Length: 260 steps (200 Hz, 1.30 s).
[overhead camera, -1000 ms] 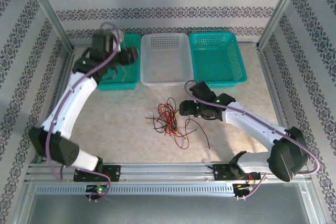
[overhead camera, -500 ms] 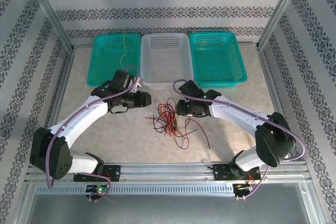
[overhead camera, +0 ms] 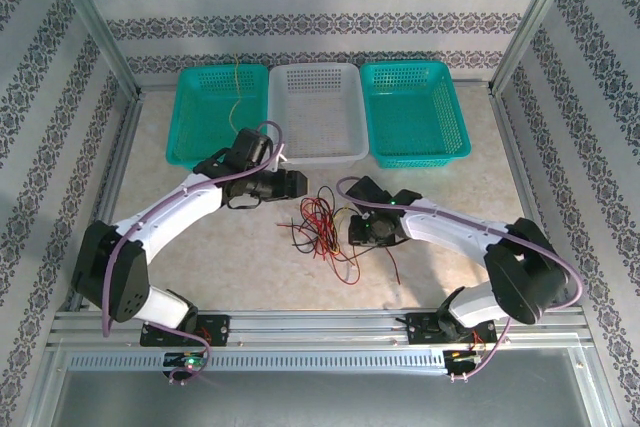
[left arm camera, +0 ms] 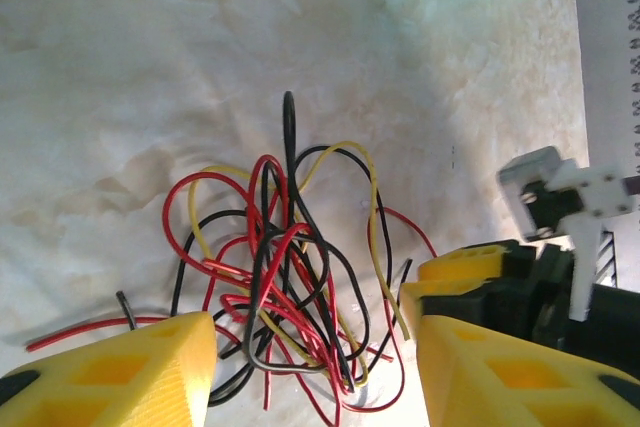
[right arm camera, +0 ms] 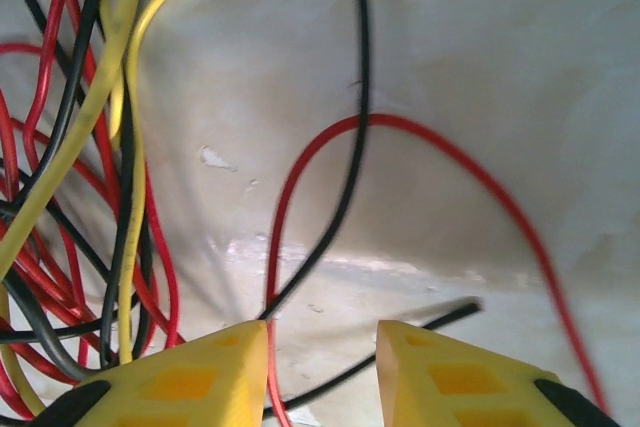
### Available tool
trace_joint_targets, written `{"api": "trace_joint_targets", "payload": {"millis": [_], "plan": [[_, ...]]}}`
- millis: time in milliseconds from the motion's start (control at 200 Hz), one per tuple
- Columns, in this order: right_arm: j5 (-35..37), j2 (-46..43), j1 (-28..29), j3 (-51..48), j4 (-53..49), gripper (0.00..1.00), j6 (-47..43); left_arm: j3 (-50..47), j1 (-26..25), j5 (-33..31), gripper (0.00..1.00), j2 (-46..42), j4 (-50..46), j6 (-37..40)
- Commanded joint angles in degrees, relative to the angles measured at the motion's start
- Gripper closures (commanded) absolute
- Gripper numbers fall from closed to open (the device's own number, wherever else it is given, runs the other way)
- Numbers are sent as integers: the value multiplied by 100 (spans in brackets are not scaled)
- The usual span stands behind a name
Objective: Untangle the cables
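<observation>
The cables (overhead camera: pixel 318 224) lie as a tangle of red, black and yellow strands on the table's middle. One yellow cable (overhead camera: pixel 236 95) lies apart in the left teal basket (overhead camera: pixel 183 137). My left gripper (overhead camera: pixel 298 187) hovers at the tangle's far left edge. In the left wrist view the left gripper (left arm camera: pixel 315 347) is open, and the tangle (left arm camera: pixel 285 267) lies between and beyond its yellow fingers (left arm camera: pixel 120 372). My right gripper (overhead camera: pixel 354 229) sits low at the tangle's right side. In the right wrist view the right gripper (right arm camera: pixel 322 342) is narrowly open, with a red strand (right arm camera: pixel 275 247) and a black strand (right arm camera: pixel 345 197) running into the gap ungripped.
A white basket (overhead camera: pixel 318 159) stands at the back centre and a second teal basket (overhead camera: pixel 420 160) at the back right. Aluminium frame posts (overhead camera: pixel 95 27) and patterned walls close off the sides. The right gripper's yellow finger (left arm camera: pixel 465 265) stands close to my left one.
The left arm swung from the left teal basket to the tangle, leaving a yellow cable in the basket. The right gripper dropped to the tangle's right side and its jaws narrowed.
</observation>
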Motion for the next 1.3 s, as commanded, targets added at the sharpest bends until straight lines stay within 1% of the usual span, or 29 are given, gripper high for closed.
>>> {"api": "trace_joint_targets", "payload": {"millis": [0, 90, 140, 290, 350, 390, 475, 590, 685, 794, 839, 884, 954, 979, 1039, 1109, 1164, 1294], "plan": [[-231, 252, 159, -59, 237, 69, 206, 152, -186, -59, 42, 102, 84, 87], [-232, 331, 212, -62, 280, 70, 239, 67, -239, -101, 40, 164, 196, 47], [-227, 342, 214, -77, 293, 73, 248, 30, -267, -120, 39, 225, 229, 29], [-242, 338, 214, -95, 280, 87, 209, 40, -332, -226, 41, 440, 180, 62], [-178, 225, 214, -80, 214, 95, 142, 61, -347, -240, 43, 511, 169, 63], [-113, 84, 224, -56, 146, 98, 99, 70, -357, -246, 44, 539, 169, 79], [-63, -395, 223, 55, 42, 100, -68, 64, -375, -300, 46, 592, 160, 111], [-129, -1043, 228, 362, -94, 100, -296, 71, -383, -373, 53, 693, 108, 134], [-211, -1421, 218, 664, -200, 100, -422, 89, -383, -422, 56, 735, 67, 151], [-146, -1553, 193, 898, -455, 95, -493, 77, -387, -442, 57, 706, 64, 151], [-82, -1514, 187, 914, -588, 92, -515, 72, -383, -473, 57, 686, 25, 168], [24, -1460, 174, 907, -748, 85, -541, 83, -383, -512, 57, 659, -26, 198], [309, -1420, 170, 914, -1057, 67, -578, 112, -383, -564, 57, 593, -129, 254], [406, -1433, 163, 922, -1147, 61, -578, 121, -385, -587, 56, 559, -175, 273], [538, -1488, 166, 985, -1284, 56, -617, 157, -387, -658, 56, 465, -292, 337], [525, -1519, 187, 1121, -1286, 53, -673, 218, -375, -730, 56, 349, -417, 394], [391, -1451, 206, 1224, -1157, 53, -737, 263, -375, -754, 55, 272, -479, 419], [31, -864, 232, 1523, -817, 62, -969, 328, -378, -718, 55, 170, -509, 422]]}}
